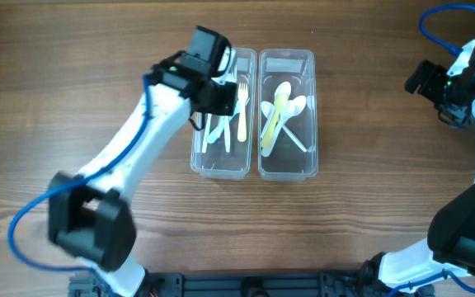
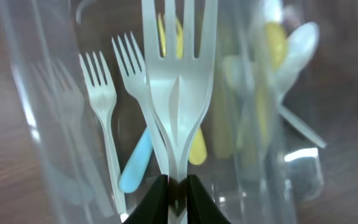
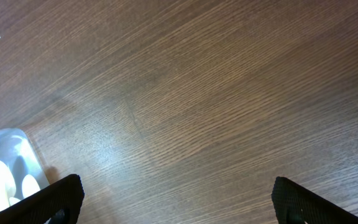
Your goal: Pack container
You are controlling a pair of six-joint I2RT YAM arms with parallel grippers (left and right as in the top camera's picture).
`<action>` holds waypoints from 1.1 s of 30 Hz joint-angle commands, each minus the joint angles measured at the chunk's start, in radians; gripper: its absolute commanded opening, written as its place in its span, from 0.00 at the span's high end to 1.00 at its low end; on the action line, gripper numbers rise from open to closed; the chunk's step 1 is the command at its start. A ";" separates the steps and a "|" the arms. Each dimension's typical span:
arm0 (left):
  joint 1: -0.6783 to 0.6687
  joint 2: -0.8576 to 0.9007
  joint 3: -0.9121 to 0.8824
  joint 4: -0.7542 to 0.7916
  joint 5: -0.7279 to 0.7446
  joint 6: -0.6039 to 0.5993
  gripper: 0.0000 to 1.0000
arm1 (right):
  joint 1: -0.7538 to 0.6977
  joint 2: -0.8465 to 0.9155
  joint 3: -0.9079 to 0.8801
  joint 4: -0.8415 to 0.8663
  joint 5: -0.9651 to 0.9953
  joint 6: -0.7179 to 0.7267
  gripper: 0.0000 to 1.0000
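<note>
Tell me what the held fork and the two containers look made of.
The fork in left gripper: probably thin plastic, translucent white, glossy; light shows through. The left container and right container: seemingly clear rigid plastic; cutlery visible through walls, glints.

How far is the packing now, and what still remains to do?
Done: forks lie in the left container, spoons in the right container. In hand: the left gripper pinches a white fork at the left container. Left: release it there; no other loose cutlery shows. The right gripper hangs open.
</note>
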 commanded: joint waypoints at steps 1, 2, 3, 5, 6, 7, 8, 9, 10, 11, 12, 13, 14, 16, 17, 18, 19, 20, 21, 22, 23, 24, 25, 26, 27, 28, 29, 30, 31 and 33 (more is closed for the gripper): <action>0.007 0.131 -0.001 0.031 0.000 -0.068 0.71 | 0.003 0.009 -0.003 -0.005 -0.009 0.000 0.03; 0.008 0.144 -0.001 0.040 0.000 -0.068 0.64 | 0.003 0.009 -0.003 -0.005 -0.009 0.000 0.03; 0.011 0.149 -0.001 0.053 -0.002 -0.068 0.59 | 0.003 0.009 -0.003 -0.005 -0.009 -0.001 0.03; 0.015 0.139 0.009 0.076 -0.022 -0.068 0.41 | 0.003 0.009 -0.003 -0.003 -0.009 -0.007 0.04; 0.018 0.134 0.021 0.077 -0.035 -0.068 0.24 | 0.003 0.009 -0.003 0.004 -0.013 -0.031 0.06; 0.023 0.121 0.042 0.074 -0.046 -0.068 0.14 | 0.003 0.009 -0.003 0.015 -0.017 -0.055 0.07; 0.028 0.108 0.058 0.074 -0.053 -0.067 0.00 | 0.003 0.005 -0.002 0.022 -0.016 -0.070 0.07; 0.036 0.090 0.077 0.074 -0.061 -0.067 0.00 | 0.003 0.000 0.003 0.023 -0.016 -0.099 0.07; 0.048 0.062 0.098 0.073 -0.069 -0.064 0.00 | 0.003 -0.012 0.014 0.022 -0.017 -0.136 0.08; 0.059 0.036 0.115 0.072 -0.080 -0.064 0.00 | 0.003 -0.024 0.024 0.022 -0.017 -0.149 0.08; 0.071 0.006 0.131 0.070 -0.094 -0.064 0.00 | 0.003 -0.047 0.043 0.022 -0.029 -0.161 0.08; 0.088 -0.035 0.146 0.063 -0.117 -0.064 0.00 | 0.003 -0.076 0.069 0.027 -0.055 -0.166 0.08; 0.101 -0.065 0.154 0.059 -0.138 -0.064 0.00 | 0.003 -0.101 0.087 0.036 -0.087 -0.185 0.08; 0.138 -0.152 0.158 0.047 -0.192 -0.064 0.00 | 0.004 -0.164 0.127 0.058 -0.176 -0.217 0.07; 0.155 -0.189 0.158 0.036 -0.213 -0.064 0.00 | 0.009 -0.198 0.144 0.069 -0.220 -0.224 0.07; 0.178 -0.233 0.158 0.018 -0.240 -0.064 0.00 | 0.013 -0.240 0.163 0.082 -0.274 -0.239 0.07; 0.200 -0.272 0.158 -0.005 -0.262 -0.064 0.00 | 0.020 -0.274 0.175 0.095 -0.309 -0.242 0.07; 0.217 -0.299 0.158 -0.023 -0.276 -0.064 0.00 | 0.026 -0.311 0.182 0.109 -0.332 -0.242 0.07; 0.248 -0.341 0.158 -0.057 -0.297 -0.063 0.00 | 0.035 -0.355 0.182 0.124 -0.348 -0.243 0.07; 0.289 -0.390 0.158 -0.105 -0.312 -0.061 0.00 | 0.046 -0.405 0.182 0.126 -0.351 -0.241 0.07; 0.331 -0.432 0.158 -0.153 -0.314 -0.035 0.00 | 0.050 -0.453 0.182 0.107 -0.351 -0.236 0.07; 0.359 -0.457 0.158 -0.187 -0.314 -0.013 0.00 | 0.050 -0.483 0.182 0.085 -0.354 -0.234 0.07; 0.394 -0.483 0.158 -0.226 -0.314 0.006 0.00 | 0.050 -0.512 0.181 0.052 -0.353 -0.235 0.07; 0.428 -0.504 0.158 -0.262 -0.315 0.015 0.00 | 0.050 -0.543 0.181 0.007 -0.353 -0.236 0.05; 0.455 -0.517 0.158 -0.287 -0.314 0.015 0.00 | 0.050 -0.567 0.181 -0.037 -0.353 -0.238 0.03; 0.481 -0.525 0.158 -0.306 -0.314 0.014 0.00 | 0.050 -0.578 0.181 -0.061 -0.352 -0.238 0.01; 0.508 -0.528 0.158 -0.322 -0.314 0.014 0.00 | 0.050 -0.590 0.181 -0.096 -0.352 -0.238 0.00; 0.524 -0.528 0.158 -0.332 -0.314 0.014 0.00 | 0.050 -0.597 0.181 -0.127 -0.353 -0.237 0.01; 0.541 -0.525 0.158 -0.348 -0.314 0.014 0.00 | 0.050 -0.597 0.181 -0.152 -0.353 -0.237 0.01; 0.548 -0.518 0.158 -0.365 -0.314 0.014 0.00 | 0.050 -0.594 0.181 -0.207 -0.353 -0.234 0.00</action>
